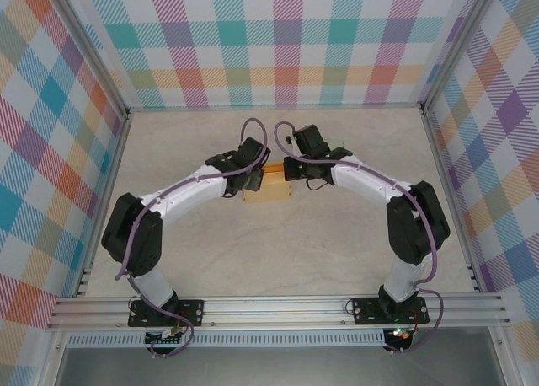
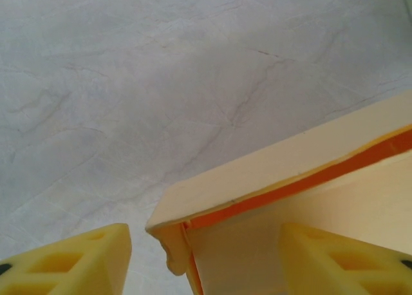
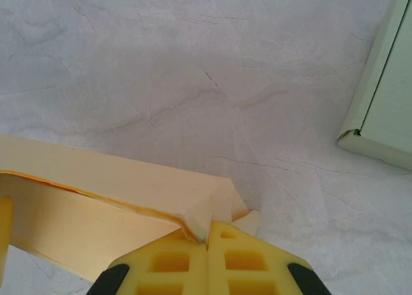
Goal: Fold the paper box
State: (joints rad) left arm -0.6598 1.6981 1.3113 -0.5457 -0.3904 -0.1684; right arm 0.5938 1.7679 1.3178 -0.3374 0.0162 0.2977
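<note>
Yellow right claw pinches the paper box corner; left claw gapes astride it; arms arched inward.

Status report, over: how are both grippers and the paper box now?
Left gripper open, astride a wall of the pale yellow paper box. Right gripper shut on its corner. Pale green cardboard piece lies apart, not in the way.

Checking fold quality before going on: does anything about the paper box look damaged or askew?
The paper box corner pinched in the shut right tool looks crumpled and ragged. At the corner straddled by the open left tool, a small flap curls outward.
</note>
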